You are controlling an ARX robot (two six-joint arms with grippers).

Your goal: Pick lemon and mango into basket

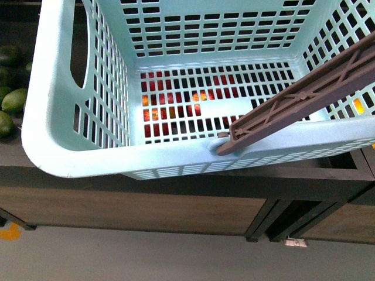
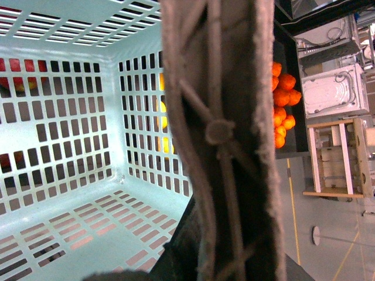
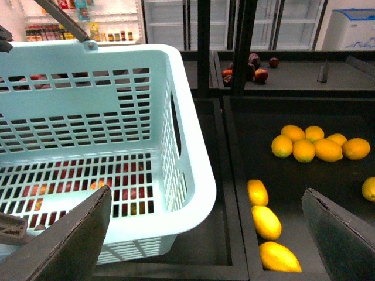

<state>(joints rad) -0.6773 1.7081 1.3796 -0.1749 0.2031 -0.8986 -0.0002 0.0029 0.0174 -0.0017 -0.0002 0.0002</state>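
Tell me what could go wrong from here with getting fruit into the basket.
The handle slants across the basket opening; fruit lowered there may hit it and bounce out.
The three oval yellow fruits lie close together beside the bin wall; the open right gripper could knock a neighbour or catch the wall.
The rounder yellow fruits nearby look similar, so the wrong kind may get picked.

You've got bright, even store light everywhere, but the basket handle (image 2: 222,134) sitting right up against your left wrist cam is soft and blurry.
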